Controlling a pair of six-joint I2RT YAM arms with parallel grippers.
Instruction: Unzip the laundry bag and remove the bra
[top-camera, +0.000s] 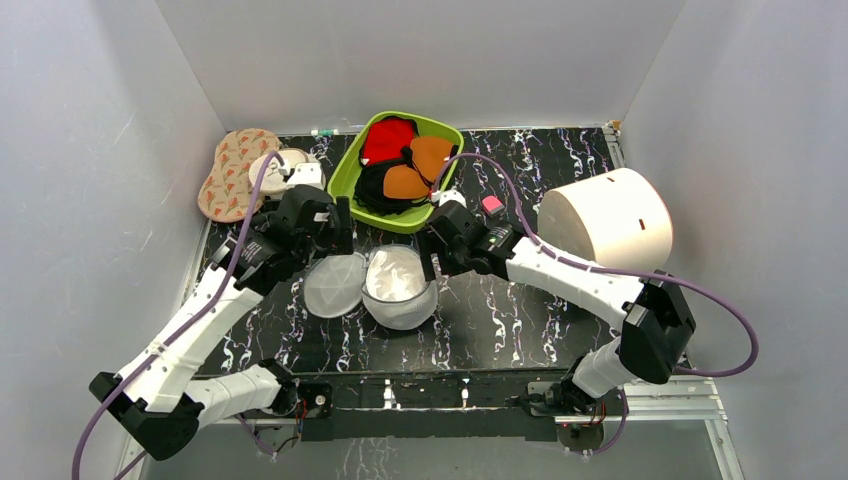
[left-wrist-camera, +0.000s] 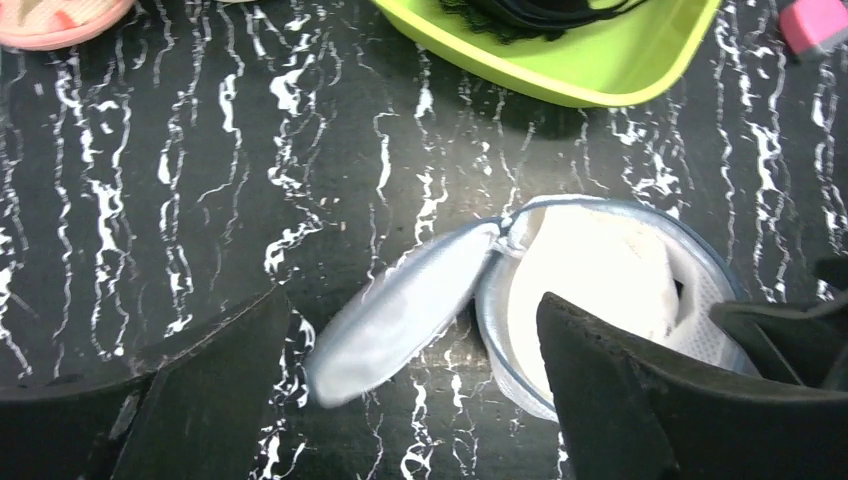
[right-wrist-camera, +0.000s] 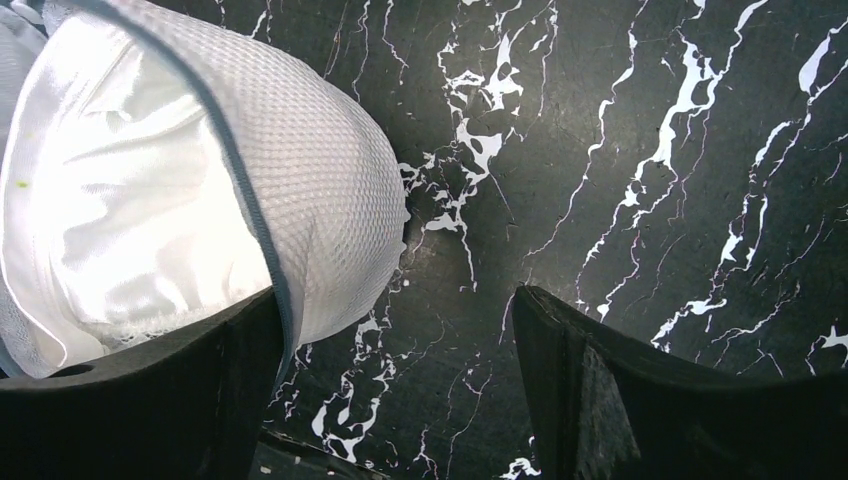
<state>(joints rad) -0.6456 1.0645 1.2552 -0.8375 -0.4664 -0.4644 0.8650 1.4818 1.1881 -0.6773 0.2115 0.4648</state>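
- The laundry bag (top-camera: 405, 318) sits on the table just in front of the green tray (top-camera: 440, 127), on the side nearer the arm bases. It is already unzipped and folded open like a shell.
- Its flat lid (top-camera: 335, 285) has dropped to the left. The deeper cup half stands mouth-up on the right, and the two are joined where they meet.
- The opened bag's long axis therefore runs left to right, roughly along the near edge of the green tray.
- The bra (top-camera: 397, 278) is inside the cup half, a glossy white bundle filling most of it. It has not been lifted out.
- The left gripper (left-wrist-camera: 410, 300) is spread wide and holds nothing. It hangs between the green tray and the bag, above the lid, so the bra lies to its right and a little further from the tray.
- The right gripper (right-wrist-camera: 395, 292) is also spread wide and empty, with bare table showing between its fingers. It is at the right side of the cup, and one finger sits just beside the mesh wall; I cannot tell whether they touch.
- From the right gripper the bra lies to its left, over the rim and down inside the cup.
- The right arm looks the nearer one to the bra, so I judge the reach into the cup falls to it. The left could hold down the lid to keep the bag from lifting too.
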